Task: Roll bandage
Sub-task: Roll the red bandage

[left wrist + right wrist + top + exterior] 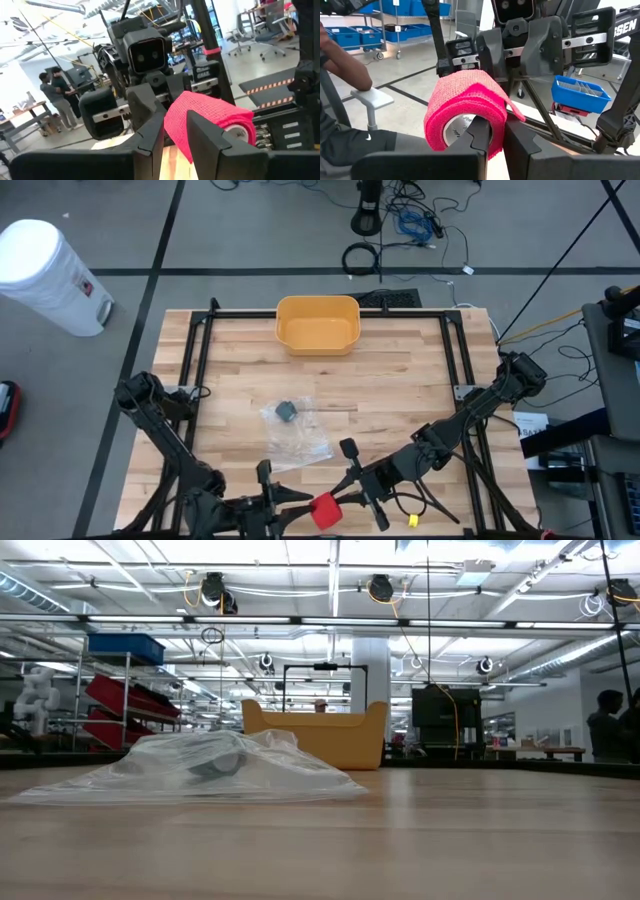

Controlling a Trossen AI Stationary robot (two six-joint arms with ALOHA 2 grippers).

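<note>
At the bottom centre of the high view, a red bandage roll [325,510] is held by the right gripper alone, the left gripper [290,498] part open beside it. A clear plastic bag [296,430] lies mid-table; a yellow bin [318,323] sits at the top edge.

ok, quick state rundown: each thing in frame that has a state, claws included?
bandage roll: red, partly unwound with a loose tail, held up by the right claw at the table's near edge
left claw: part open beside the roll
right claw: shut on the roll's rim, one finger inside the core
plastic bag: flat on the table, crumpled, dark item inside
yellow bin: upright at the far edge, empty
</note>
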